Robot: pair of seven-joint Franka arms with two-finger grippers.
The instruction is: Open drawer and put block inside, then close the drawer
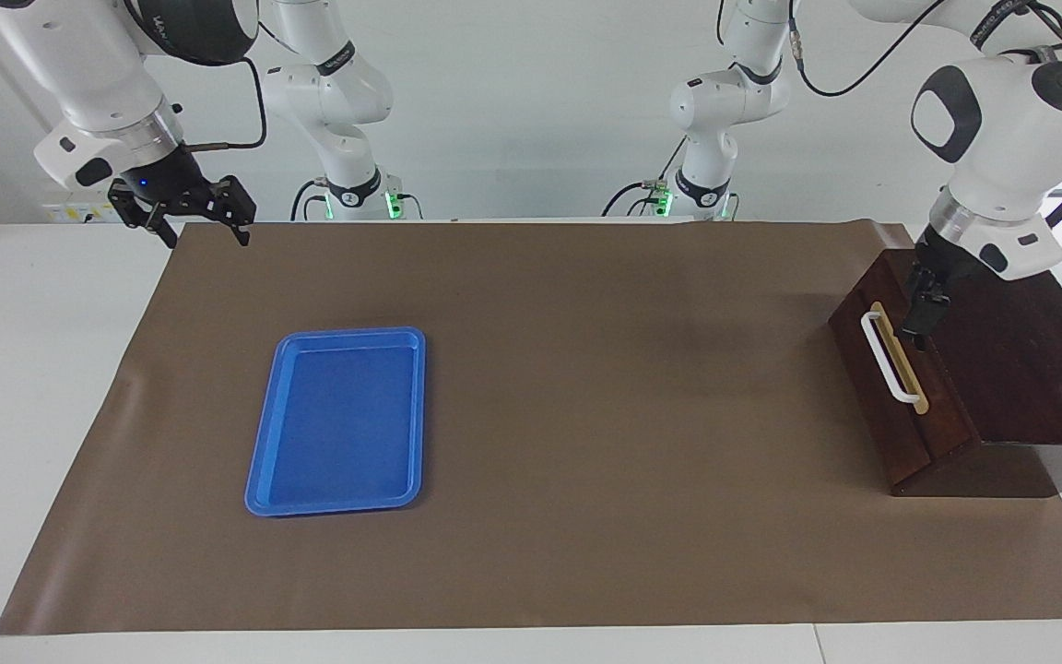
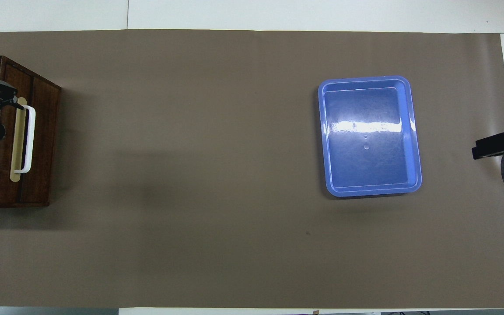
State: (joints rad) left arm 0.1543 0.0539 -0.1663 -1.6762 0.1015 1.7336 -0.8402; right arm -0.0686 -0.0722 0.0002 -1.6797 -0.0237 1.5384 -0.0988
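- I am seeing the right gripper hanging in the air over the middle of the brown mat's edge at the right arm's end of the table, fingers spread apart, holding nothing; this arm is waiting.
- The blue tray is lying flat on the mat toward the right arm's end, nothing in it.
- The drawer is sitting shut in its dark wooden box at the left arm's end, white bar handle facing mid-table.
- The left gripper is pointing down at the box top, just beside the handle's end nearer the robots; its fingers are apart.
- I am finding no block in either view.
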